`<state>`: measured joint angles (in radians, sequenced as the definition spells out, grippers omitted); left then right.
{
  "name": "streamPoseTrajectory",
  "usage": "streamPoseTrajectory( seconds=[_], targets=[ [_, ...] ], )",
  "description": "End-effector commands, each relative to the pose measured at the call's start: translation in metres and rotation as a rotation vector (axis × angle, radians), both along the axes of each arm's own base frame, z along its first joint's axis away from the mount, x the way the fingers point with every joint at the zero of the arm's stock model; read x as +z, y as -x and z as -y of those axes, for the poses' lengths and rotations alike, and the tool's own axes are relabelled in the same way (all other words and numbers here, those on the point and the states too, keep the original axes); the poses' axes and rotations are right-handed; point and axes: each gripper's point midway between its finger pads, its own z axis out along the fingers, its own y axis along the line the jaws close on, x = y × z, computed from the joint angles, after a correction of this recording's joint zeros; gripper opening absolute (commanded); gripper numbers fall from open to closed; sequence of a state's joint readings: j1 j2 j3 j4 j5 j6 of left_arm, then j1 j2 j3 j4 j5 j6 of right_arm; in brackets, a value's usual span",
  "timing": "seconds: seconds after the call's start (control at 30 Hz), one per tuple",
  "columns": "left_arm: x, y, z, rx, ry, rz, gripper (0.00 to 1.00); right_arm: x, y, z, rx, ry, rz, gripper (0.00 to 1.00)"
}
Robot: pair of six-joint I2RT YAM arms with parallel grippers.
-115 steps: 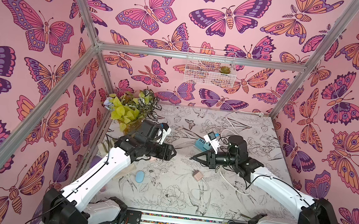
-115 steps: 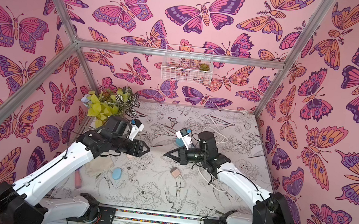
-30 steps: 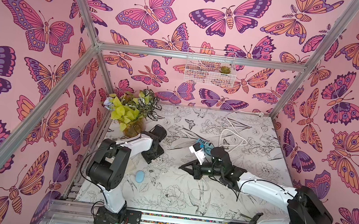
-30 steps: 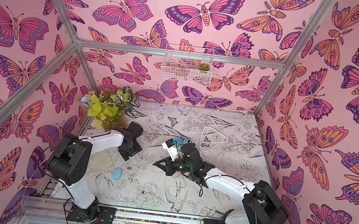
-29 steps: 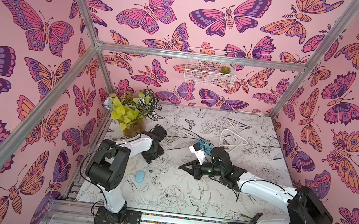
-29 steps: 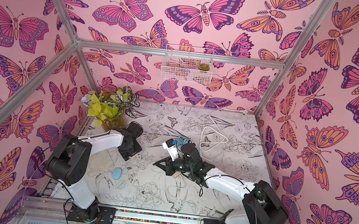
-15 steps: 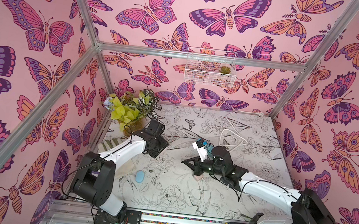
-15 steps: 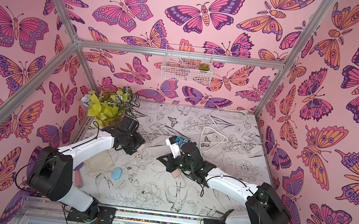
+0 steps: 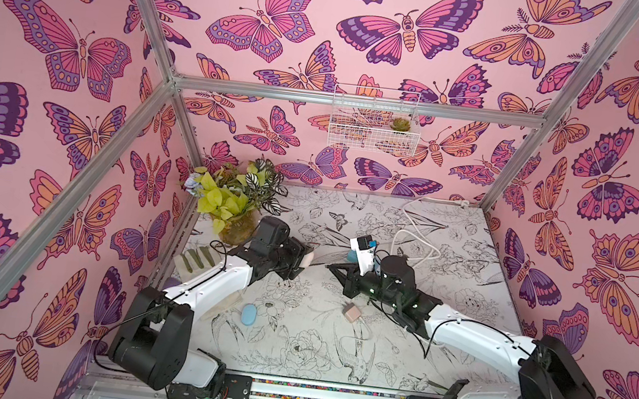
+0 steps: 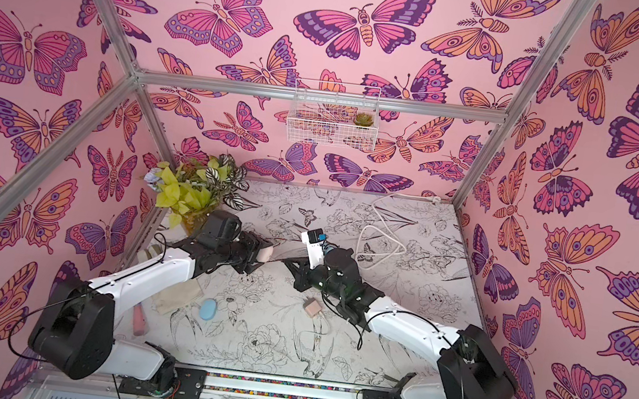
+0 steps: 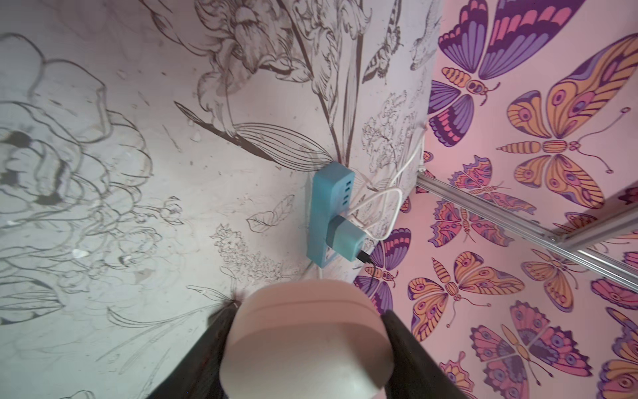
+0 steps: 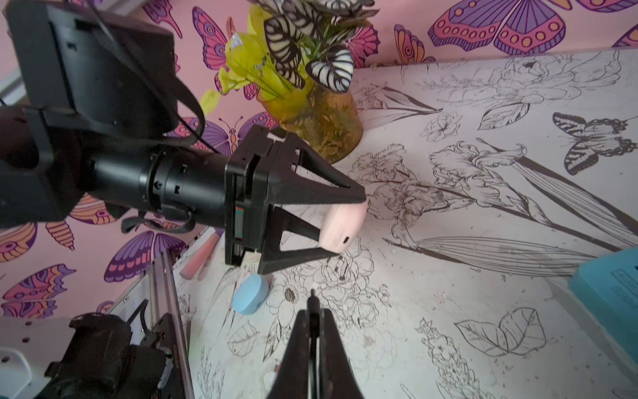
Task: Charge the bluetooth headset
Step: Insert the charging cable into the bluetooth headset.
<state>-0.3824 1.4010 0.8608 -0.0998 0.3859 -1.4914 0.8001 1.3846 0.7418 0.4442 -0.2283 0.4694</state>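
Gripping a pale pink rounded plastic earbud case [image 11: 307, 342], the left jaws face the right jaws, clenched on a thin black cable plug [image 12: 312, 300].

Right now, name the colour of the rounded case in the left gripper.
The rounded case is pale pink, clearest in the right wrist view.

The earbud case [image 12: 340, 224] is pale pink; the plug [image 12: 312, 300] is black. The power strip [image 11: 319, 207] is teal, its cable [image 11: 399, 202] white. An oval case [image 12: 250, 298] is light blue. The desk [image 9: 290, 343] bears black-line flowers on white; the walls [image 9: 330, 42] are pink with purple-and-orange butterflies.
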Motion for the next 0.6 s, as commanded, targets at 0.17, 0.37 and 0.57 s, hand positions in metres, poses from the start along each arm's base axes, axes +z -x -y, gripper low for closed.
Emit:
streamPoseTrajectory(
  seconds=[0.17, 0.37, 0.57],
  targets=[
    [0.044, -0.003, 0.029, -0.008, 0.163, 0.100, 0.44, 0.025, -0.020, -0.010, -0.052, -0.090, 0.041, 0.02],
    [0.050, -0.001, 0.040, -0.017, 0.204, 0.114, 0.44, 0.026, -0.026, -0.002, -0.108, -0.098, 0.060, 0.02],
    [0.054, 0.000, 0.047, -0.014, 0.252, 0.122, 0.42, 0.029, -0.032, 0.012, -0.190, -0.101, 0.078, 0.01]
  ],
)
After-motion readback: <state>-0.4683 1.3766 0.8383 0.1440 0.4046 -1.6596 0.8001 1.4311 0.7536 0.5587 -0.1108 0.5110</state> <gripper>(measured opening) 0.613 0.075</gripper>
